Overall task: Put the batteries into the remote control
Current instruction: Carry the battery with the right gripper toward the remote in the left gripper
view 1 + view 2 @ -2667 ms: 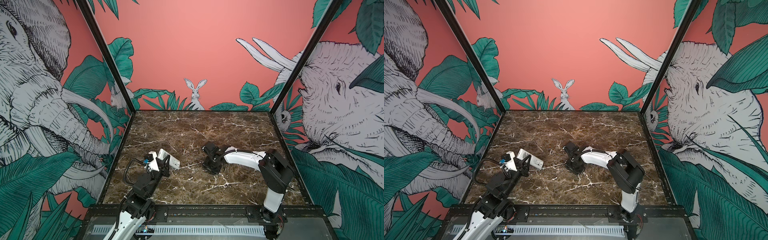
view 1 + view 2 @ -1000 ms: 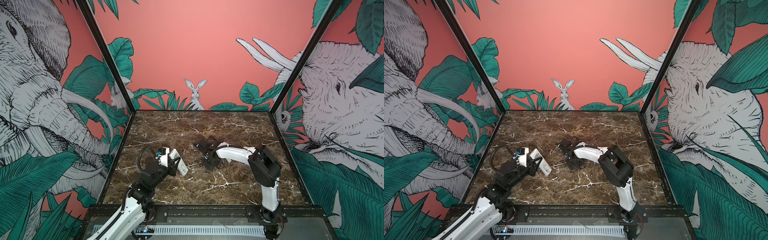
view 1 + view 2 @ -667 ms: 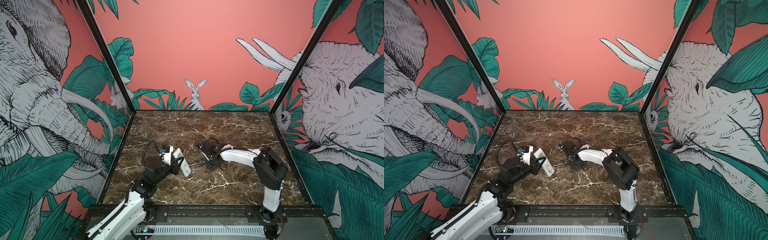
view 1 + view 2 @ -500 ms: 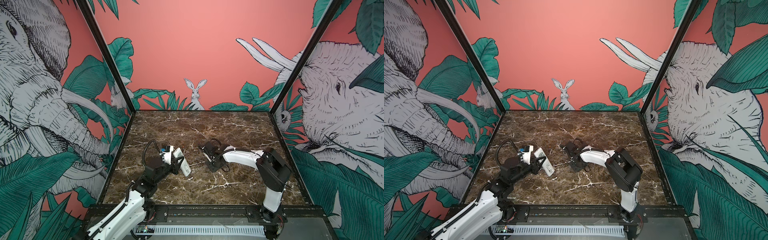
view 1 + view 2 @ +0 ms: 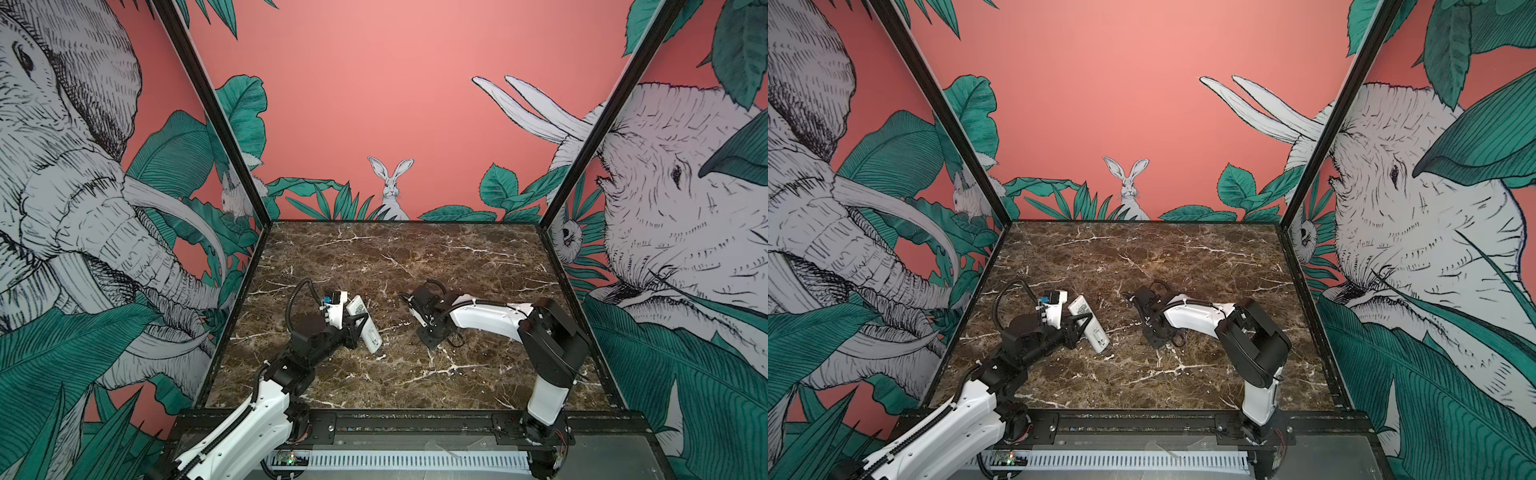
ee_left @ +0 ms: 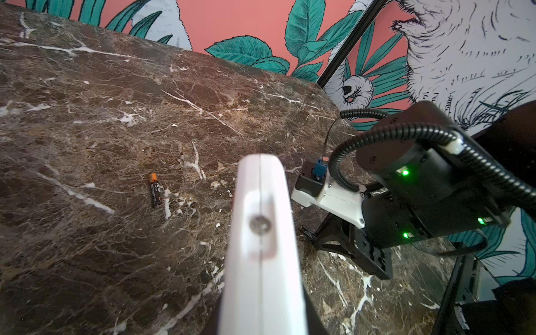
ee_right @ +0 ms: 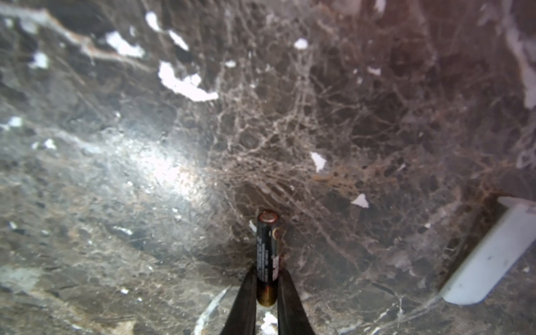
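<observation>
Pinching one battery (image 7: pixel 266 252), axis along right jaws, left jaws clamping slanted remote control (image 5: pixel 370 334)

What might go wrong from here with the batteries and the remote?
The right tool pinches a battery only near one end, so it may pivot or slip. The left tool holds the remote control tilted; pressing a battery in could shift it. The spare battery, lying loose, could roll if bumped.
</observation>
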Controlling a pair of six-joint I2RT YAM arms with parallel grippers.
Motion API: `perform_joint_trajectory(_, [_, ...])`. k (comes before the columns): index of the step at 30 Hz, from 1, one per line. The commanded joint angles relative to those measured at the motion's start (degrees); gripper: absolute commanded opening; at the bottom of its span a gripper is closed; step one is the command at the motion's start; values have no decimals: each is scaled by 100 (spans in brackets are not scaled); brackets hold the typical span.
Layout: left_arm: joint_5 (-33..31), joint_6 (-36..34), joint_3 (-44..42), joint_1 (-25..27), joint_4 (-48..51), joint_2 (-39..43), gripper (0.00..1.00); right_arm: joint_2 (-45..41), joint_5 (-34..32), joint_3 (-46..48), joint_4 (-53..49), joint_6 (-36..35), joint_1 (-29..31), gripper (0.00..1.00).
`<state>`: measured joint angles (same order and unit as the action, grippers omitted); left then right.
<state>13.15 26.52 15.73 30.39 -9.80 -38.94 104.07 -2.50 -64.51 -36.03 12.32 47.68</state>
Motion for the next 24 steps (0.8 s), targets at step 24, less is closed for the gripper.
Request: perform_joint_trajectory(24, [567, 1086, -366, 23, -2432, -1797, 0, -1977, 1326, 1225, 1807, -499, 117, 5])
